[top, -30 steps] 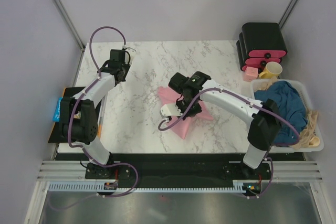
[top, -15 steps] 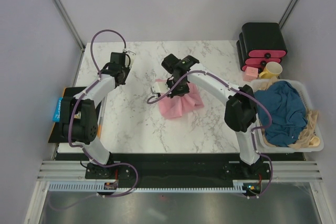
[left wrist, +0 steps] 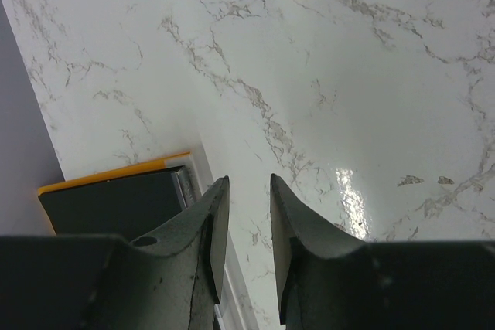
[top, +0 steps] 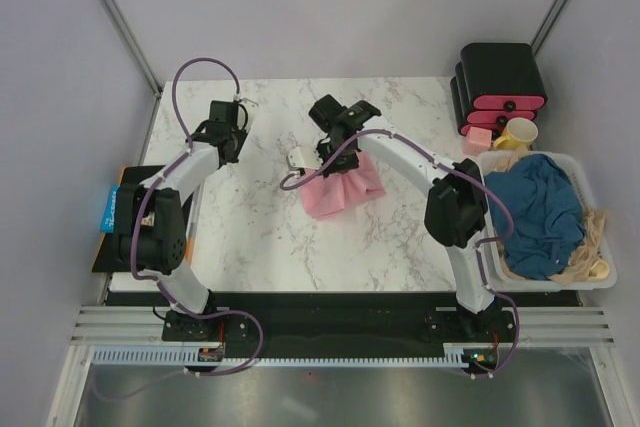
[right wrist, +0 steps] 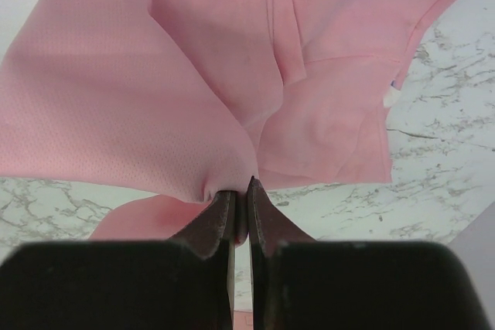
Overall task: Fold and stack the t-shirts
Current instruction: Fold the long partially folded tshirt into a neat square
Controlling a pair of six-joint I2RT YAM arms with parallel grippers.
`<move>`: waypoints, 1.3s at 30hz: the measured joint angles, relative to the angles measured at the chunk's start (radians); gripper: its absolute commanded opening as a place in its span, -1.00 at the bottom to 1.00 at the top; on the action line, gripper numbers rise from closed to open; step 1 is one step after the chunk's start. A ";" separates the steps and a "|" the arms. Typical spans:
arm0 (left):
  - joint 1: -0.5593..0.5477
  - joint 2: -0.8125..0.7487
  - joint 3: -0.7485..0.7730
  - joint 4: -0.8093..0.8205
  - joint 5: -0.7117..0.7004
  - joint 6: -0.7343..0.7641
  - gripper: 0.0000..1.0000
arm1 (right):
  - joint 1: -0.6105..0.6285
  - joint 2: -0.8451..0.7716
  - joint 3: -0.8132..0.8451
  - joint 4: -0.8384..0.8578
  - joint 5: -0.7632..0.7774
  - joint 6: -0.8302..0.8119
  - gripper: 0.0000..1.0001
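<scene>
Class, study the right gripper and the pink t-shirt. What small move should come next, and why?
Probably the right gripper should draw its pinch sideways and lower it, spreading the cloth. Its jaws are shut on a fold of the pink t-shirt, which is bunched and creased, not flat; the left gripper is open and empty.

Matt, fine-textured pink cloth t-shirt (right wrist: 155,98) (softly creased); glossy, smooth marble-look table (left wrist: 348,75)
</scene>
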 measured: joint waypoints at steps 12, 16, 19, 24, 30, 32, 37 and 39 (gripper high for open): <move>0.000 0.005 0.001 -0.005 0.014 0.000 -0.31 | -0.023 -0.004 0.030 0.079 0.023 0.002 -1.00; 0.000 0.005 0.001 -0.008 0.016 0.000 -0.31 | -0.023 -0.048 0.024 0.075 0.021 0.000 -1.00; 0.000 0.005 0.001 -0.014 0.017 0.000 -0.31 | -0.021 -0.121 -0.002 0.040 0.008 -0.006 -1.00; 0.000 0.005 0.004 -0.030 0.017 0.001 -0.31 | -0.018 -0.267 -0.127 -0.061 -0.010 -0.028 -1.00; 0.000 0.005 0.058 -0.056 0.018 0.000 -0.31 | 0.007 -0.380 -0.421 -0.145 -0.014 -0.042 -1.00; 0.000 0.005 0.081 -0.057 0.018 0.000 -0.31 | 0.023 -0.396 -0.504 -0.153 -0.019 -0.040 -1.00; 0.000 0.005 0.103 -0.059 0.020 0.001 -0.31 | 0.079 -0.448 -0.610 -0.170 -0.036 -0.031 -1.00; 0.000 0.005 0.103 -0.071 0.020 0.001 -0.31 | 0.105 -0.486 -0.625 -0.169 -0.038 -0.029 -1.00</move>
